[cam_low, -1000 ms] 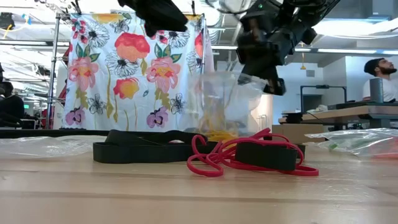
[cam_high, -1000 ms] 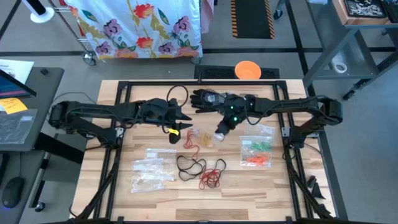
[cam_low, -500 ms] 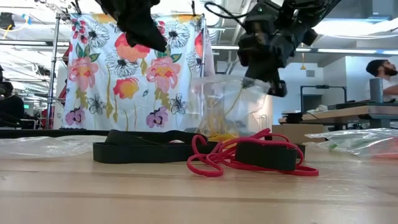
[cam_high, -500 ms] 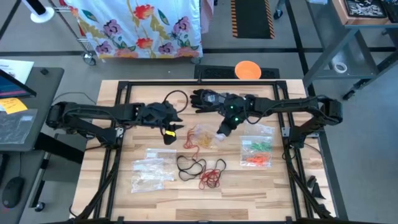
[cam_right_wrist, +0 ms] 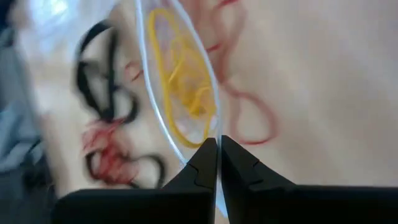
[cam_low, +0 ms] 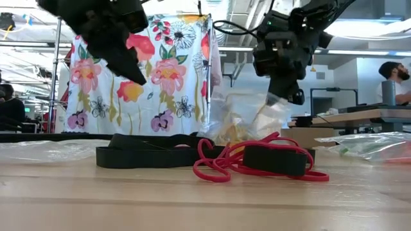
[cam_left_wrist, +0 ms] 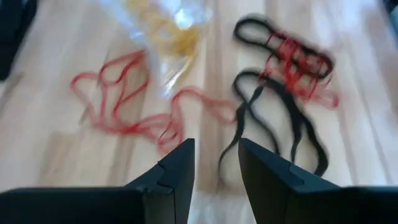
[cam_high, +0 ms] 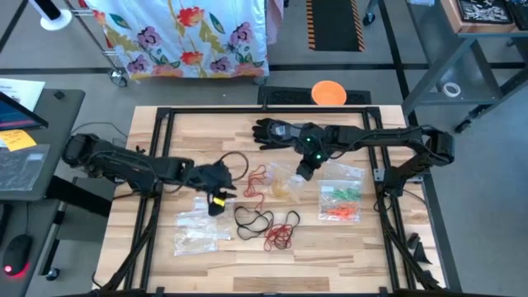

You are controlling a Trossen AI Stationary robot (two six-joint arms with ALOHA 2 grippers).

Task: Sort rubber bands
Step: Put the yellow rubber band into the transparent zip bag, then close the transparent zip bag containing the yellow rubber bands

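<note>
Right fingers: the right gripper (cam_right_wrist: 217,163) is pinched onto the rim of the clear bag (cam_right_wrist: 177,93), its mouth held up above the table
Left fingers: the left gripper (cam_left_wrist: 214,165) stands part open with nothing between its fingers, well above the table, left of the loose bands at table centre
Bag contents: yellow rubber bands (cam_right_wrist: 186,87) lie bunched inside the held bag, hanging below the right gripper
Done so far: green and orange bands sit in a second bag (cam_high: 341,200) on the right side of the table; a third bag (cam_high: 200,228) lies on the left, contents too faint to name
Left to do: thin red bands (cam_left_wrist: 134,102) next to the yellow bag, black bands (cam_left_wrist: 273,106) and a red tangle (cam_high: 282,235) nearer the front edge, all loose on the wood
Judgement: roughly half sorted
Axis: the black bands lie stretched long, running away from the left gripper; the thin red ones sprawl crosswise in open loops
Beyond: a black glove (cam_high: 272,130) rests at the far edge
</note>
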